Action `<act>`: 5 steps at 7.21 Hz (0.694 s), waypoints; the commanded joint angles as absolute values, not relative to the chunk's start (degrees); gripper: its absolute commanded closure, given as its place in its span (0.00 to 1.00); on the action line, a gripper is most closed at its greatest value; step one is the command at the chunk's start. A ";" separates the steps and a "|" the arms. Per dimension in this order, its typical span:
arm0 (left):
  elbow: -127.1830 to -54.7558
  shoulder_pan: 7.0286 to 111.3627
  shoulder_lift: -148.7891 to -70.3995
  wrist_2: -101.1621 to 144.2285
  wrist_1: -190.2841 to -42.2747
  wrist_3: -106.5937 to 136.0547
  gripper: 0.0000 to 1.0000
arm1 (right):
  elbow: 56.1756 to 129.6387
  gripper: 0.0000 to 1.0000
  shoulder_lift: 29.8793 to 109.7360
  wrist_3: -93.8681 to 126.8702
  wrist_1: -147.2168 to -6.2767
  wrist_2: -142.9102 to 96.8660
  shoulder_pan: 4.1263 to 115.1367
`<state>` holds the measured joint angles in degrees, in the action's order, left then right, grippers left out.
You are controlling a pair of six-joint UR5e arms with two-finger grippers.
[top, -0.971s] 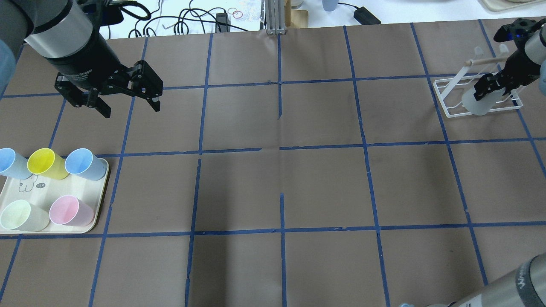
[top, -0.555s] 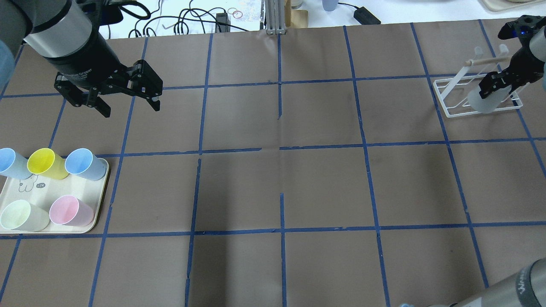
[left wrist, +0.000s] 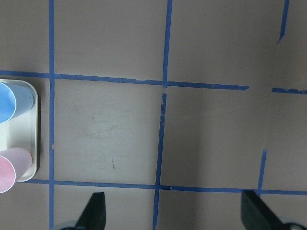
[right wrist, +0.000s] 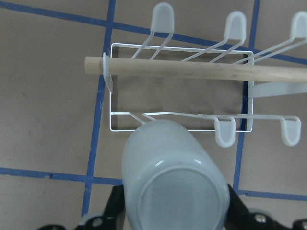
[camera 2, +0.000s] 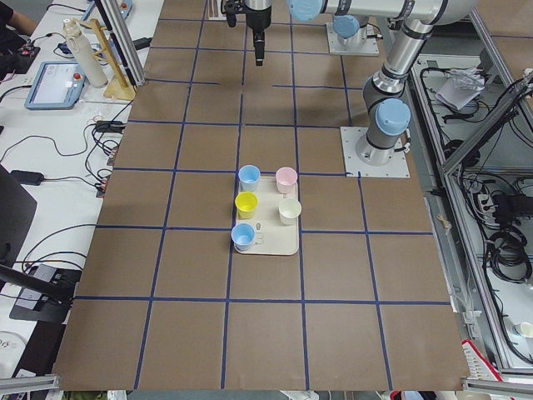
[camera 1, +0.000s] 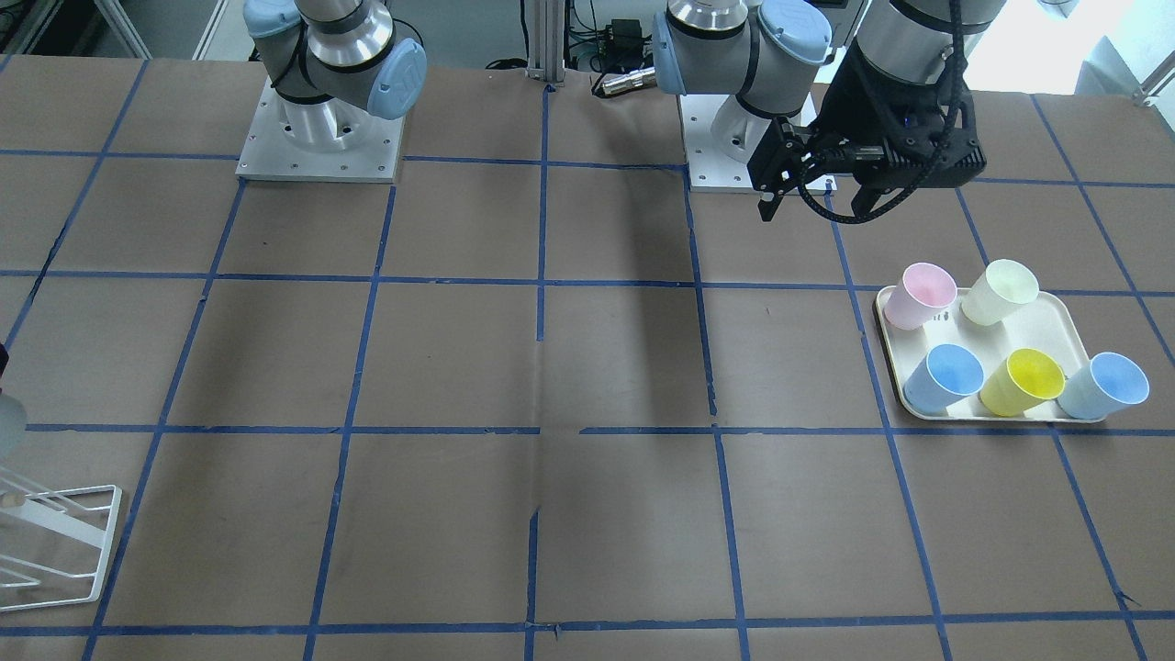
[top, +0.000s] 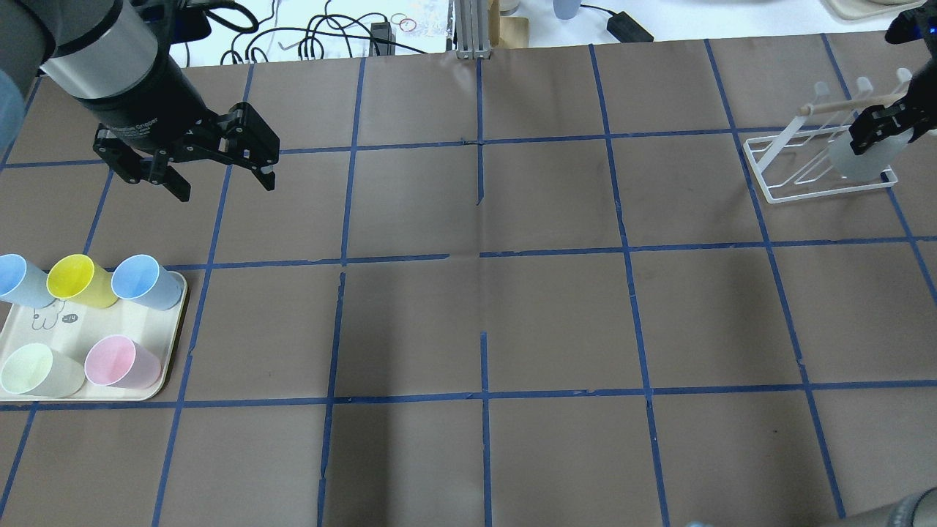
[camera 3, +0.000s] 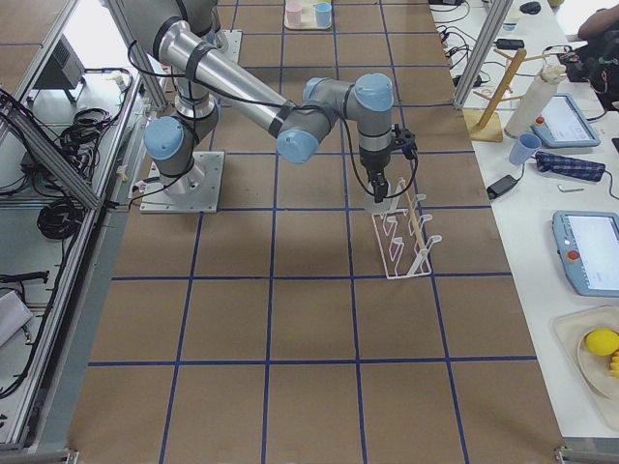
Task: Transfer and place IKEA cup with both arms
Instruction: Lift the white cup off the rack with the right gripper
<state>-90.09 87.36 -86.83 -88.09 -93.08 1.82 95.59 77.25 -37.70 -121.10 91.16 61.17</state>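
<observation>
My right gripper (top: pixel 887 126) is shut on the pale grey IKEA cup (top: pixel 858 157), holding it over the white wire rack (top: pixel 787 165) at the table's far right. In the right wrist view the cup (right wrist: pixel 175 184) shows its base to the camera between my fingers (right wrist: pixel 115 206), over the rack's near rail (right wrist: pixel 192 115). I cannot tell whether it touches a prong. It also shows in the exterior right view (camera 3: pixel 377 204). My left gripper (top: pixel 224 188) is open and empty, hovering beyond the tray; the left wrist view shows its fingertips (left wrist: pixel 96 211) spread wide.
A cream tray (top: pixel 73 322) at the left front holds two light blue cups, a yellow cup (top: pixel 73 278), a pale green cup (top: pixel 29 369) and a pink cup (top: pixel 117 362). A wooden rod (right wrist: pixel 201 72) runs across the rack's top. Cables lie past the table's far edge.
My right gripper has lifted the grey cup almost straight up over the rack. The left arm has not moved.
</observation>
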 commanded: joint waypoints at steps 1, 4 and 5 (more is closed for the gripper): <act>-90.09 87.36 -86.84 -88.07 -93.08 1.84 0.00 | 94.05 0.89 79.62 -37.71 -118.24 91.23 61.35; -90.26 87.36 -86.75 -87.80 -93.08 1.85 0.00 | 93.16 0.92 84.27 -29.33 -105.66 86.32 66.50; -90.70 87.36 -86.66 -87.63 -93.16 1.67 0.00 | 93.16 0.95 84.72 -20.31 -103.64 86.05 71.93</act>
